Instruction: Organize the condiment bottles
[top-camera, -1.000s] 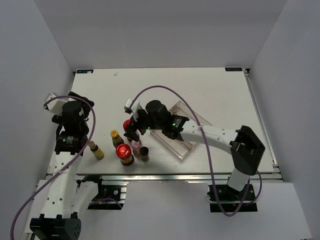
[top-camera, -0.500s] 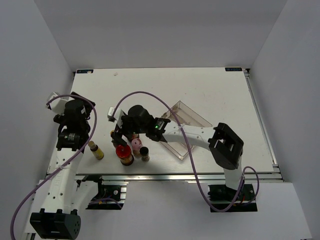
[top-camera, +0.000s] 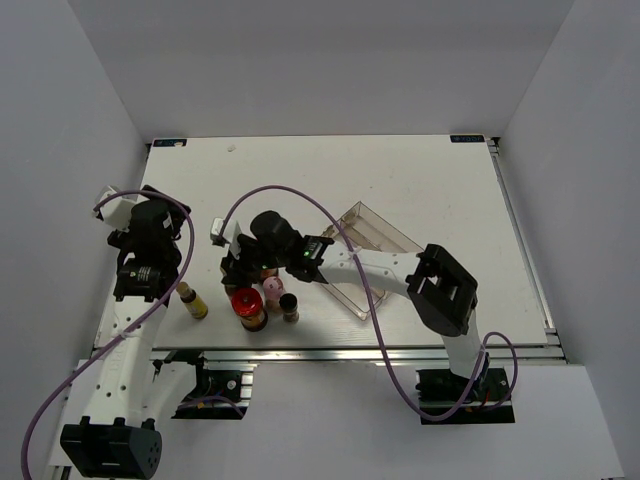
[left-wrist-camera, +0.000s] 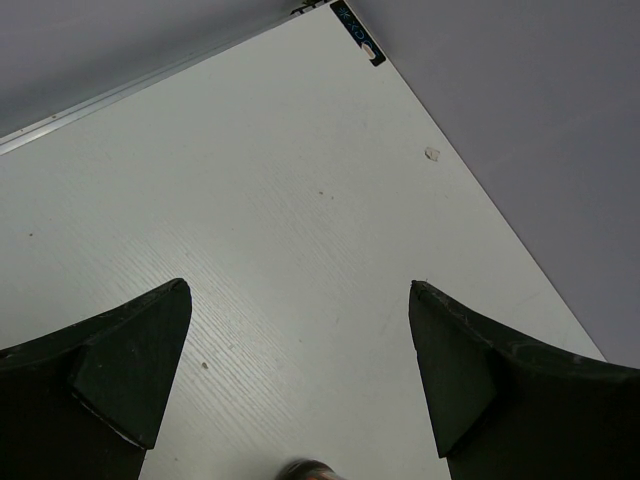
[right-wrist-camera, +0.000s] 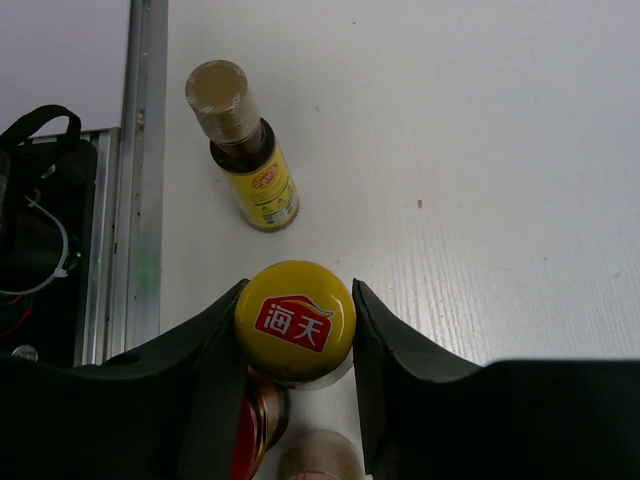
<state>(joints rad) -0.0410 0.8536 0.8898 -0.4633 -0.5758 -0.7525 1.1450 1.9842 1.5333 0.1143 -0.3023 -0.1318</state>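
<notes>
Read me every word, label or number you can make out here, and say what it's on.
"海天": white characters on a red badge atop the yellow cap, right wrist view.
Red logo on the yellow label of the slim sauce bottle: too small to read.
Blue sticker at the far corner of the table, left wrist view: blurred, unreadable.

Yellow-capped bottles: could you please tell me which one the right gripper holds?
The red-logo-capped bottle, clamped in the right gripper; the other bottle stands apart.
</notes>
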